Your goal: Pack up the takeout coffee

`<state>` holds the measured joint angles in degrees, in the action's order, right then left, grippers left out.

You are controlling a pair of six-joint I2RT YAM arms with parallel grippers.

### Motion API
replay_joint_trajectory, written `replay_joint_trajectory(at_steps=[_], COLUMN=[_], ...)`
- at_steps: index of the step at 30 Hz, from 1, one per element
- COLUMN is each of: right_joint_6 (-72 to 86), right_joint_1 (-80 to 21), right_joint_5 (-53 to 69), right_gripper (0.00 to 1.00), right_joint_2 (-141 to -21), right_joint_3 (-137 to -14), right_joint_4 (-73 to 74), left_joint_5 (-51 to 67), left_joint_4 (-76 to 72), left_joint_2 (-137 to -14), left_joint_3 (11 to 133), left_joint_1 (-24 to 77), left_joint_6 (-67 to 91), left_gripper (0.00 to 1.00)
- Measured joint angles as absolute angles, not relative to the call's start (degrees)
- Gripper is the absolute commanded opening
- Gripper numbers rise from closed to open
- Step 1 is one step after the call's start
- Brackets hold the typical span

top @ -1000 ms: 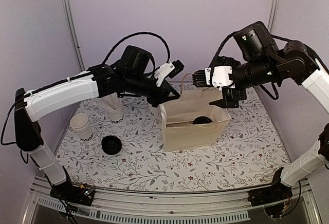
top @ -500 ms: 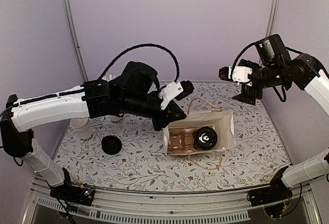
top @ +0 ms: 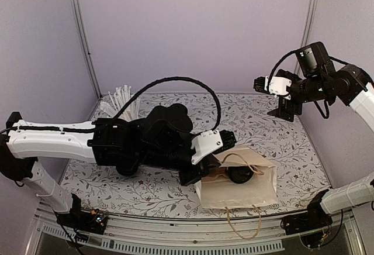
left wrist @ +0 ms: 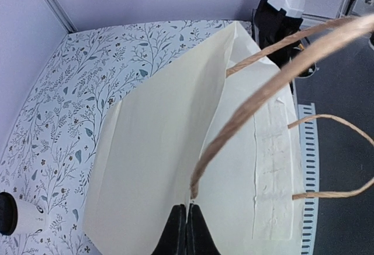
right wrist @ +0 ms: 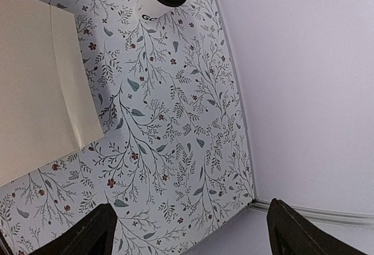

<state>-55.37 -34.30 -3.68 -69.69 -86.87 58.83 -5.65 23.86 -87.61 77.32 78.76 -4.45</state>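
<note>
Left hand [left wrist: 186, 228] is pinched fully together on the rim of the paper bag [top: 239, 192], right where one rope handle [left wrist: 274, 85] comes out, so it's clamped on the paper itself. The bag is held up by its rim with its open mouth up, and it's along the near edge of the table [top: 292, 144]. Its second handle [top: 242, 226] droops past that edge over the front rail [top: 146, 231], so there's basically no room left on that side.

The coffee cup [top: 239, 174], white with a black lid, sits inside the bag. From above it shows in the bag's mouth. But both wrist cameras show patterned cloth between another such cup and the bag, so that one's outside, on the table. It seems upright as far as I can tell.

Right hand [right wrist: 193, 234] has its fingers spread wide with nothing in them. It hangs in the air toward the back right, well apart from the bag. The table below it is open.

The left arm [top: 117, 144] lies low across the left and middle of the table and hides whatever is under it. A bunch of white sticks [top: 120, 100] pokes up behind it.
</note>
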Motion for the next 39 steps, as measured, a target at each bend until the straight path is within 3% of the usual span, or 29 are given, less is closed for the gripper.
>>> replay_joint_trajectory(at_steps=[9, 16, 21, 39], right_joint_6=[-55.1, -55.1, -55.1, -54.9], right_joint_1=[-34.0, -33.6, -33.5, -32.2], right_joint_5=[-2.9, -2.9, -2.9, -2.9], right_gripper=[0.93, 0.93, 0.93, 0.93], right_joint_2=[-69.7, -69.6, -68.8, -67.6], right_joint_3=[-85.8, -85.7, -85.2, -83.6], right_joint_4=[58.9, 58.9, 59.0, 59.1], left_joint_5=[-9.2, -6.8, -3.1, 6.9], left_joint_4=[23.2, 22.2, 21.1, 19.8], left_joint_2=[-87.6, -89.0, -91.2, -100.3], left_joint_3=[76.9, 78.4, 81.1, 91.8], left_joint_1=[81.1, 77.5, 70.4, 54.4], left_joint_6=[-4.9, -5.4, -5.5, -4.9], left_gripper=[0.01, 0.03, 0.24, 0.58])
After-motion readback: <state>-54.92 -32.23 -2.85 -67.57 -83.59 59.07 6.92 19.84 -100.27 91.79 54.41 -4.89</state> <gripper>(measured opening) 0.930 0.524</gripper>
